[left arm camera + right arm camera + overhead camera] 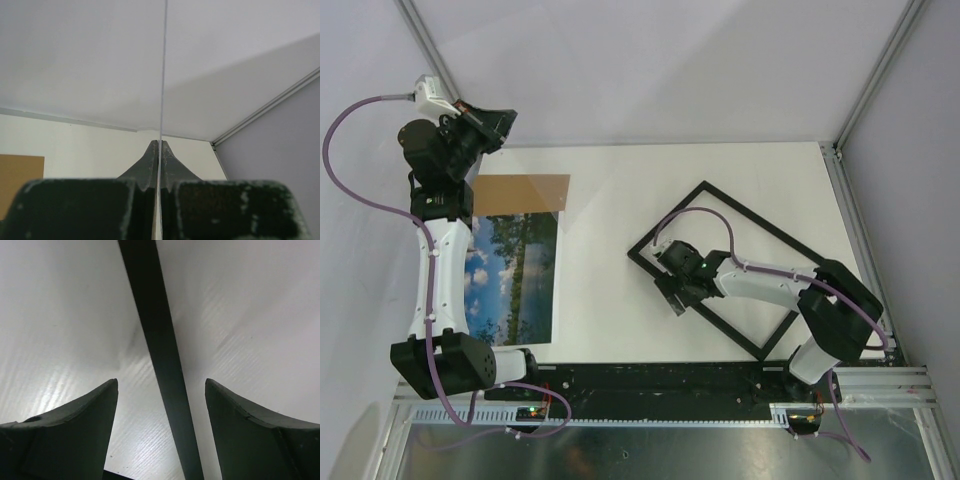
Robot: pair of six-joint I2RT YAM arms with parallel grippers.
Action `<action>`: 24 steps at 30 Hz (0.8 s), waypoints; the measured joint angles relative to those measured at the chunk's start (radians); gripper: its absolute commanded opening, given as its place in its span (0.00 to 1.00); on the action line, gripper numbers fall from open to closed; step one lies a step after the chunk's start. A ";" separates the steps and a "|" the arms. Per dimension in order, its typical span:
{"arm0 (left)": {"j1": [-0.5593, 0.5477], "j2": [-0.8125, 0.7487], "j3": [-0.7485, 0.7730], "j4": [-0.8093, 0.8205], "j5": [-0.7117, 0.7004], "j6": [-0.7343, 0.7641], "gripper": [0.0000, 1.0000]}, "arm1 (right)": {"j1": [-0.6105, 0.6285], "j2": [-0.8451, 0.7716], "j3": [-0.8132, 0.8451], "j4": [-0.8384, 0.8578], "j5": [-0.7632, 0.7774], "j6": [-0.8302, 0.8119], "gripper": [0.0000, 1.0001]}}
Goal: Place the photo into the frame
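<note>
Well, the right pincer (161, 382) hangs low over the table with its two fingers (75, 435) apart. One finger sits on each side of a thin black bar of the frame (150, 315), with a gap on both sides, so nothing is gripped there. From overhead, that bar is the side at about 8 o'clock from the frame's middle, and the pincer is near the 9 o'clock corner. The frame lies flat and skewed on the white table (620, 180), over toward 3 o'clock.

The left pincer (485, 125) is raised at about 10 o'clock. It is pressed together on a thin sheet (162, 75) that shows only edge-on, so I cannot tell what that sheet is.

The photo (515, 275) lies picture side up at 9 o'clock on the table, well apart from the frame. The left arm crosses above its 9 o'clock edge. A brown board (525, 193) meets its 12 o'clock edge, though I cannot tell whether the two overlap.

The frame looks light and stiff, but the bar is narrow and smooth. I would guess a hold near a corner lets it swing or slip, and a grip nearer the middle of a side should carry it more level. The pane inside may scratch or crack if the frame drops.

The photo looks like limp paper lying flush with the table, so it would be hard to get a finger under. Its free 3 o'clock edge or a corner seems the place to take it, pinched lightly, since it will likely sag and crease.
</note>
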 measured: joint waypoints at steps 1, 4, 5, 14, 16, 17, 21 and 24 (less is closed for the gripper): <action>0.000 0.000 0.000 0.000 0.000 0.000 0.00 | -0.008 0.000 -0.011 0.003 -0.002 -0.001 0.74; 0.000 0.000 0.000 0.000 0.000 0.000 0.00 | -0.018 0.000 -0.036 0.010 -0.014 -0.003 0.69; 0.000 0.000 0.000 0.000 0.000 0.000 0.00 | -0.018 0.002 -0.042 0.014 -0.022 -0.003 0.66; 0.001 0.000 0.000 0.000 0.001 0.002 0.00 | -0.025 0.027 -0.051 0.062 -0.078 -0.023 0.12; 0.001 0.002 0.000 0.000 0.000 0.003 0.00 | -0.035 0.027 -0.051 0.087 -0.101 -0.046 0.04; 0.001 0.002 0.000 0.000 -0.001 0.003 0.00 | -0.039 0.028 -0.051 0.098 -0.114 -0.046 0.02; 0.002 0.007 0.015 -0.006 -0.005 0.005 0.00 | -0.085 0.032 -0.037 0.088 -0.152 -0.027 0.00; 0.005 0.008 0.034 -0.007 -0.020 0.012 0.00 | -0.122 0.034 0.022 0.051 -0.169 -0.012 0.00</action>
